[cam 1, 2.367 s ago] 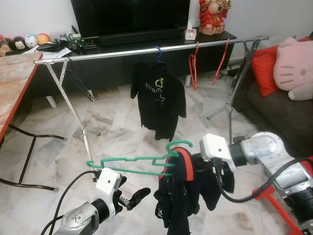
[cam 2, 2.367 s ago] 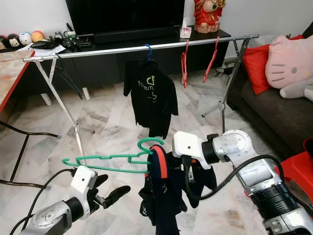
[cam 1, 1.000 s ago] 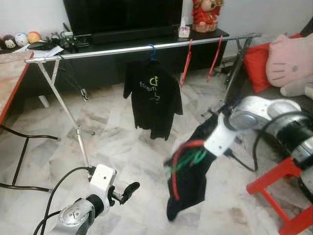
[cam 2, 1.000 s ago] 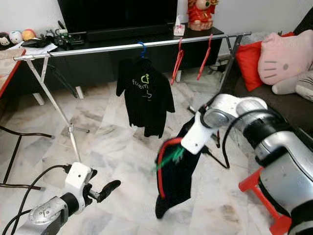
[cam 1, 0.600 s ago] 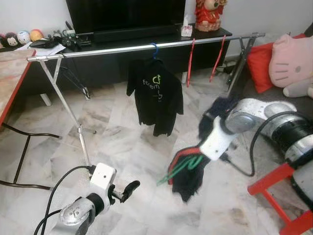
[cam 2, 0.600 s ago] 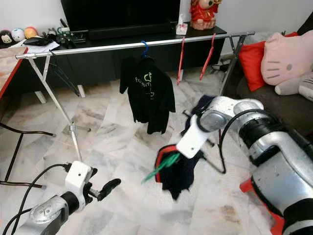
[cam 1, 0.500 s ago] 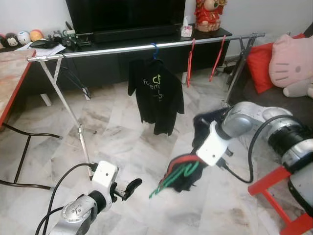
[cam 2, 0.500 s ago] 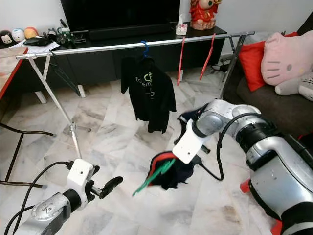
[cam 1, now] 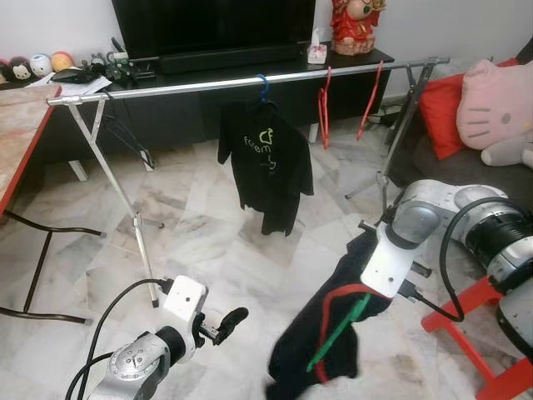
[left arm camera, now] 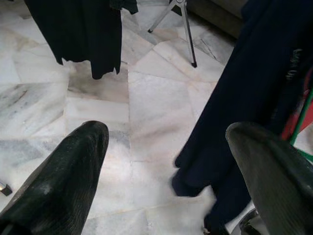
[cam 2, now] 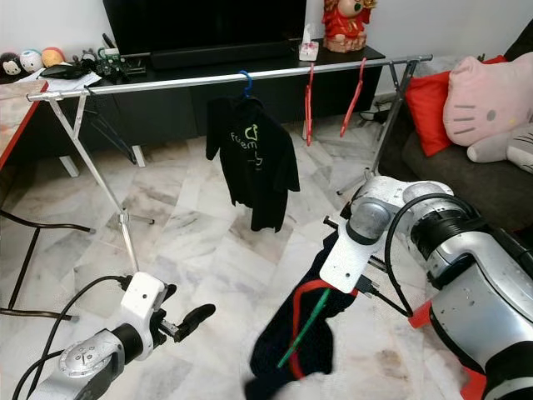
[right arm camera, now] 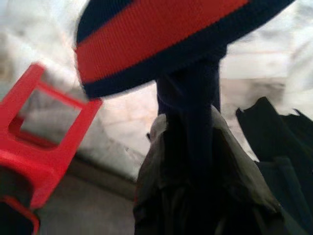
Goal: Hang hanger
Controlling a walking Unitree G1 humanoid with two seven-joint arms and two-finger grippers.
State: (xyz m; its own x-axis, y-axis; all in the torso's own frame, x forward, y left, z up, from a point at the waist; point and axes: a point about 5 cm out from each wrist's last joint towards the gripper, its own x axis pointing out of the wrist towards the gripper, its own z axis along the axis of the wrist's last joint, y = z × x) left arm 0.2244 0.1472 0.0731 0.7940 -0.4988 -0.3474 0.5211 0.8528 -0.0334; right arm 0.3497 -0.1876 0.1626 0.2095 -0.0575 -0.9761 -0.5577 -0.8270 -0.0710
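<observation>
My right gripper (cam 1: 376, 293) pinches the shirt (cam 1: 321, 342) with its green hanger (cam 1: 337, 332) dangling low; it may slip off; left gripper (cam 1: 223, 323) spread wide, empty.

Marble floor (cam 1: 216, 242), drying rack (cam 1: 250, 79) feet, red stool (cam 1: 491, 333) standing on it

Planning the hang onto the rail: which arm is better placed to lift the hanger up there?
Right. The right gripper already carries the dark shirt on its green hanger, nearer the rail. The left gripper hangs low and open, holding nothing.
</observation>
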